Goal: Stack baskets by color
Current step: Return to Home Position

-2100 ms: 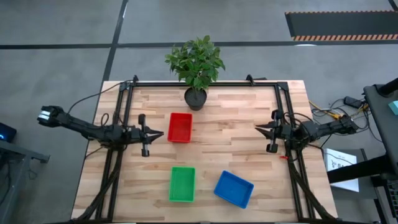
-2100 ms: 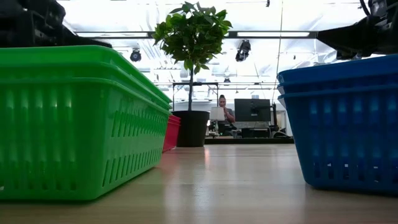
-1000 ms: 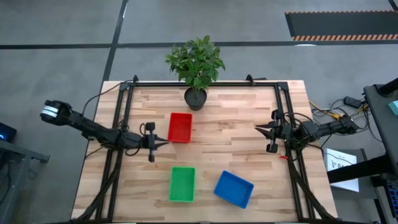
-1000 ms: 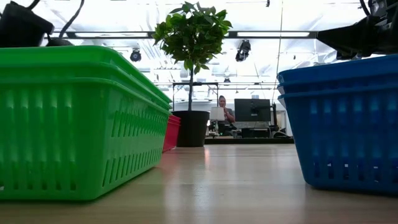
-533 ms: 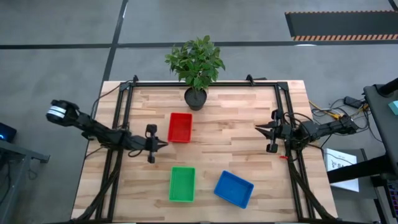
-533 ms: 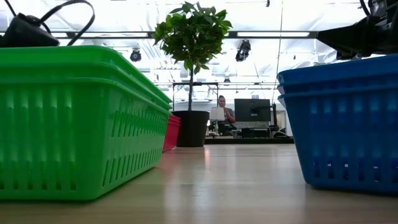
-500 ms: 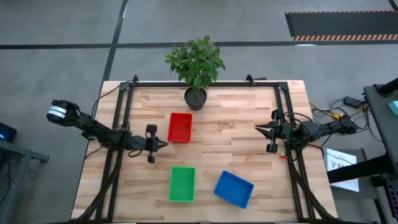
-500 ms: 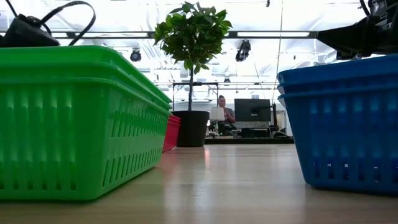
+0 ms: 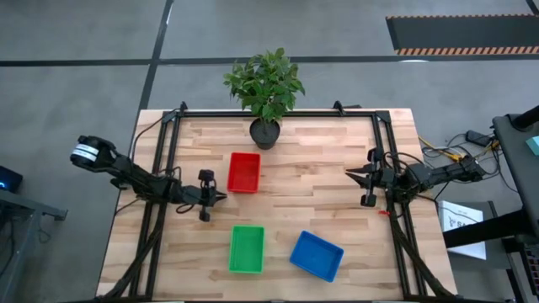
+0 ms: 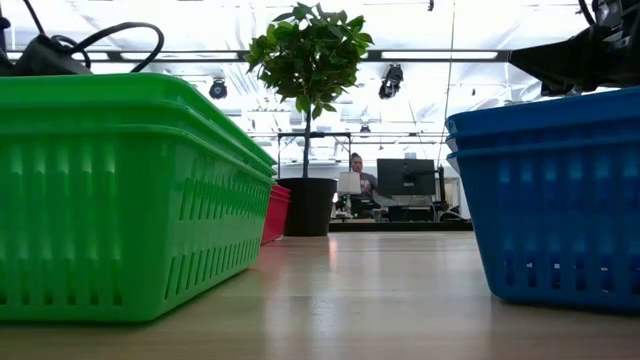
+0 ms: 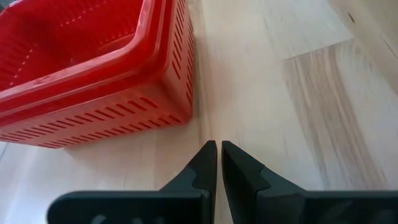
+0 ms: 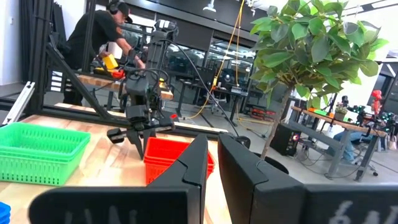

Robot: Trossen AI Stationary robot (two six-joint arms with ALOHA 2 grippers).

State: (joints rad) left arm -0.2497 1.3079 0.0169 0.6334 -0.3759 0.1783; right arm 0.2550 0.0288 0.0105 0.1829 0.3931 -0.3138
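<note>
Three piles of baskets stand on the wooden table: red point(image 9: 244, 172) at mid-table, green point(image 9: 247, 248) and blue point(image 9: 317, 255) near the front edge. In the left wrist view the red pile point(image 11: 93, 68) shows two nested rims. My left gripper point(image 9: 221, 195) is shut, low over the table just left of the red pile's near corner, and its fingertips point(image 11: 217, 147) point at bare wood beside that pile. My right gripper point(image 9: 349, 174) waits shut at the table's right side, raised and pointing toward the table's left.
A potted plant point(image 9: 264, 133) stands at the far edge behind the red pile. Black frame rails point(image 9: 165, 160) run along both table sides. Bare wood lies between the red pile and the right gripper. People work at benches beyond the table.
My left arm has sunk toward the table and its gripper has tipped further downward, staying shut beside the red pile's near-left corner. The baskets and my right arm have kept still.
</note>
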